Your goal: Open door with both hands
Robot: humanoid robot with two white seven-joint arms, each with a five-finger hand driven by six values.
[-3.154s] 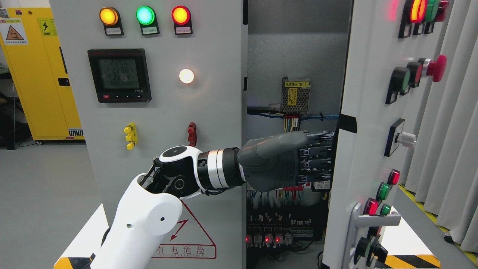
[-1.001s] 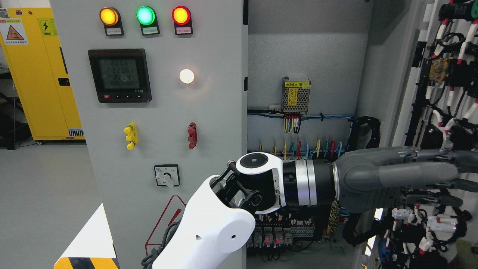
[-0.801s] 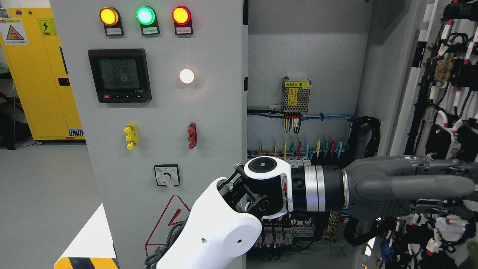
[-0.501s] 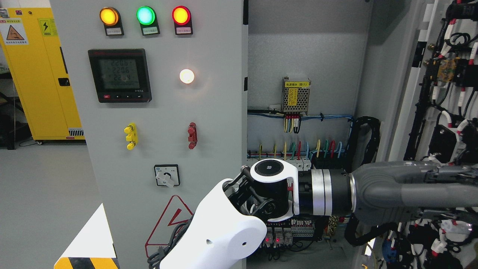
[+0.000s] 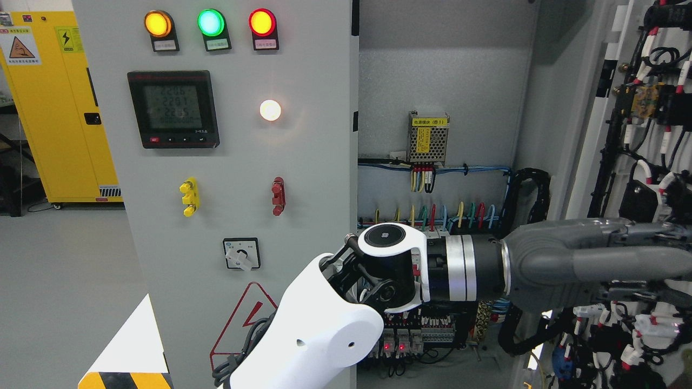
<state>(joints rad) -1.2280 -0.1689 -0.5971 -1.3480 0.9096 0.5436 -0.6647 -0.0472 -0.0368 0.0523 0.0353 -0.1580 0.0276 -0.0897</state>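
- My left hand [image 5: 584,265]: grey, reaching across to the right door [image 5: 649,162], fingers extended flat against its wired inner side.
- Right door: swung wide open.
- Cabinet interior [image 5: 443,81]: exposed; power supply module [image 5: 428,138], coloured wires below.
- Left door [image 5: 238,151]: closed, three indicator lamps lit.

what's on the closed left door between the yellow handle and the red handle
Nothing: in the head view the grey panel between the yellow handle and the red handle is bare.
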